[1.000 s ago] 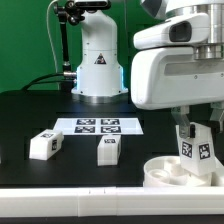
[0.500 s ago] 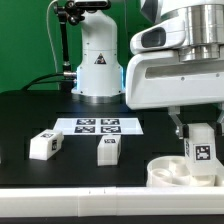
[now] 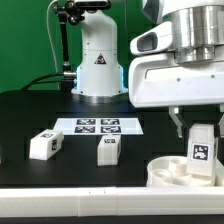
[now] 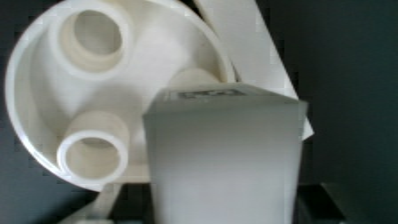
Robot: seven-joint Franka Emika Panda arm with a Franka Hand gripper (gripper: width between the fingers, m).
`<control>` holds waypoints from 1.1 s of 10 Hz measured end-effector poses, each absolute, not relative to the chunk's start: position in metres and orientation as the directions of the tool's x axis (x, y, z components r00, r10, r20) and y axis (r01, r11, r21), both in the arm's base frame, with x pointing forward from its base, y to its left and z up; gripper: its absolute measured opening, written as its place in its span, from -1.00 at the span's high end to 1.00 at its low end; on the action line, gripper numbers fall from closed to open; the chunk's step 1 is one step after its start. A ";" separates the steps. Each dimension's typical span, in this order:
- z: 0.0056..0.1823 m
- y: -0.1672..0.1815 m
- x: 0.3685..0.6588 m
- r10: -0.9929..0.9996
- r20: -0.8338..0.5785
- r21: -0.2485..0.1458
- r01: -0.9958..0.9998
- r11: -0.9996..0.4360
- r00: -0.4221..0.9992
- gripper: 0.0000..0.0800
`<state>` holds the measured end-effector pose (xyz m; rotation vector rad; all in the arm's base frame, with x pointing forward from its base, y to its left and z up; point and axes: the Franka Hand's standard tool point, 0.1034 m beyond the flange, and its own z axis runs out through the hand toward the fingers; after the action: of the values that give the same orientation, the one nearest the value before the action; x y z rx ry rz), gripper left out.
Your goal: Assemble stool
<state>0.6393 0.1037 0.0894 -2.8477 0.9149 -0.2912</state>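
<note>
At the exterior view's right, gripper [image 3: 199,128]: pinching an upright white rectangular plastic leg block [image 3: 203,152].
Seat: thick round white plastic disc [image 3: 162,177], beneath that leg block.

Arm [image 3: 97,50]: glossy white rounded shells, a black triangular sticker [image 3: 100,61] on the base column, a bluish light at its foot. Gripper [image 3: 198,130]: boxy white housing under a shiny silver joint band, with grey fingers [image 3: 178,122].

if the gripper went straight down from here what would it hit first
Probably the round seat: the leg in the gripper already stands on it; depth is unclear.
</note>
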 end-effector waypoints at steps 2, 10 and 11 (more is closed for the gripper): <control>0.089 0.101 0.639 -0.710 0.096 -0.211 -0.683 -0.699 0.697 0.15; 0.088 0.099 0.637 -0.955 -0.054 -0.242 -0.932 -0.270 0.290 0.15; 0.088 0.100 0.637 -0.976 -0.083 -0.237 -0.955 -0.176 0.201 0.15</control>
<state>0.6369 0.1001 0.0879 -2.2385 1.8441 -0.1281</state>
